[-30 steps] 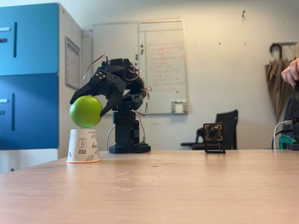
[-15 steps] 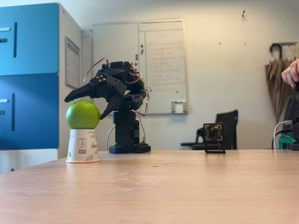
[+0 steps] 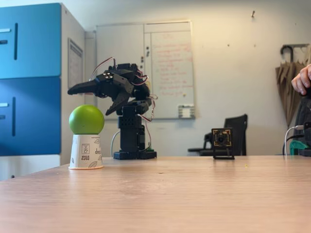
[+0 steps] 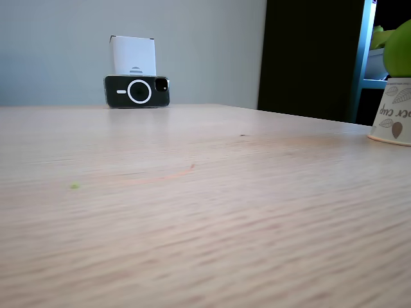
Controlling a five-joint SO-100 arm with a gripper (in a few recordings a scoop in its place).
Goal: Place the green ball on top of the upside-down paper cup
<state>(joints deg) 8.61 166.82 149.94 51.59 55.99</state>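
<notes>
The green ball (image 3: 86, 119) rests on top of the upside-down paper cup (image 3: 86, 151), which stands on the wooden table (image 3: 165, 194) at the left. My black gripper (image 3: 90, 99) hangs just above and slightly right of the ball, open, with nothing between its fingers and a gap to the ball. At the right edge of a fixed view, part of the cup (image 4: 392, 115) shows with the ball's lower edge (image 4: 399, 48) on it.
The arm's black base (image 3: 132, 141) stands behind the cup. A small camera on a stand (image 3: 222, 143) sits mid-table. A person's hand (image 3: 302, 77) shows at the right edge. A phone (image 4: 137, 91) leans against a white box (image 4: 133, 56) at the table's far side.
The ball came down onto the cup and was let go. The gripper opened and rose clear of the ball.
</notes>
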